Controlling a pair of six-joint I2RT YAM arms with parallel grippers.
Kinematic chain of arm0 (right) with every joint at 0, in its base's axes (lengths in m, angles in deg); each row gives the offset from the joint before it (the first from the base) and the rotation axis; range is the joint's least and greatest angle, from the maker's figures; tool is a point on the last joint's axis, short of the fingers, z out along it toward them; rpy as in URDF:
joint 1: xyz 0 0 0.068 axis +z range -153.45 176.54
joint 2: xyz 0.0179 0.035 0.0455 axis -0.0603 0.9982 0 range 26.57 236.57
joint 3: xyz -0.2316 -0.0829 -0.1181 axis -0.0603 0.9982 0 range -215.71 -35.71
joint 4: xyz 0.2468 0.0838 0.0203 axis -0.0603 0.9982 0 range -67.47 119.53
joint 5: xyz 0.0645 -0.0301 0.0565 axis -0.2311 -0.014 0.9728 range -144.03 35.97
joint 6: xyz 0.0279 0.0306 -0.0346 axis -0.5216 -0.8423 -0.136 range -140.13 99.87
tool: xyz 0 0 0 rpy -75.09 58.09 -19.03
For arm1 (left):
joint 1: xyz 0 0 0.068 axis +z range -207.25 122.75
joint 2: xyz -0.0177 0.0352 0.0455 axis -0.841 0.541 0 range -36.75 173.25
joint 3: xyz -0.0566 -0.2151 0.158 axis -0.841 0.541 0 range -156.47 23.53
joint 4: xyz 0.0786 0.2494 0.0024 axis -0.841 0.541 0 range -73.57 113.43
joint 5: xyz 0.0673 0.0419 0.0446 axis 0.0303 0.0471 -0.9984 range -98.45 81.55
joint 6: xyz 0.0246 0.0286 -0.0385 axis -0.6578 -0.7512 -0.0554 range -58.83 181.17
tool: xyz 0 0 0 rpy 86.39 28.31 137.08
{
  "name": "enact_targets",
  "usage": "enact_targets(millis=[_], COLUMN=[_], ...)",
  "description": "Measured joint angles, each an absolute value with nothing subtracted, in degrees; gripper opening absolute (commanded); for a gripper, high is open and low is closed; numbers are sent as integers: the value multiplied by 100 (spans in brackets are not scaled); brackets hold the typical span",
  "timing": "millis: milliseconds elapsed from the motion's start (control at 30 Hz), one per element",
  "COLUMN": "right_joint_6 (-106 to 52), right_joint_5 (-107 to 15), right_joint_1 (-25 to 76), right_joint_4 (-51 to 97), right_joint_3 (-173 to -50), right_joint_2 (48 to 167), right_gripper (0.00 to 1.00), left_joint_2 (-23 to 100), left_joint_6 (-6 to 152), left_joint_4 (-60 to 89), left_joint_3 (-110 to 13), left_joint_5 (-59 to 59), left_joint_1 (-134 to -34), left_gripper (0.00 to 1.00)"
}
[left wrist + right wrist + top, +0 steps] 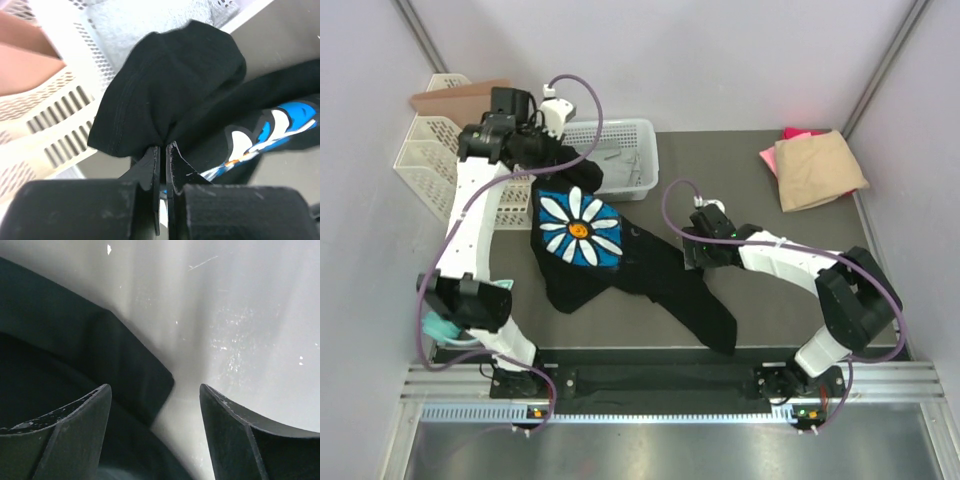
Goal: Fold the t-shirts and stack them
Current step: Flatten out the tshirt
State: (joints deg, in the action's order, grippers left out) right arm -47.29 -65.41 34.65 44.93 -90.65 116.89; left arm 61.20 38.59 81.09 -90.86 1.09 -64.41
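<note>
My left pincer [162,162], jaws pressed shut on a gathered fold of the black t-shirt [170,90], held that cloth raised beside the white basket [630,150]. The blue-and-white flower print [580,228] faced up, and the rest of the shirt trailed down across the table [760,320]. My right pincer [155,390] stood with jaws apart and nothing between them, low over a black hem and bare tabletop. Tan t-shirt [820,170] — folded, at the far right corner, lying on the pink t-shirt [798,133] — well apart from both pincers.
</note>
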Motion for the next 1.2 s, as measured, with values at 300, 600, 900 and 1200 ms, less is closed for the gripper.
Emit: enact_targets(millis=[300,600,900,1200], right_joint_6=[-4617,-4947,-5096,-4766], right_joint_5=[-5588,-3564,-3157,-3758], right_joint_1=[3094,3050,3048,2836], right_joint_4=[3765,2598,2351,3271], right_joint_3=[-9045,-8634,-8560,-9253], right_joint_2=[12010,12218,12388,12397], right_gripper=[82,81,0,0], left_joint_2=[4765,4529,4273,4280], left_joint_6=[3572,3548,3553,3585], left_joint_4=[8448,8472,8461,8164], left_joint_3=[-8113,-7554,-7287,-7018], left_joint_5=[-20,-59,-61,-365], left_joint_1=[-6434,-6425,-6425,-6425], left_gripper=[0,0,0,0])
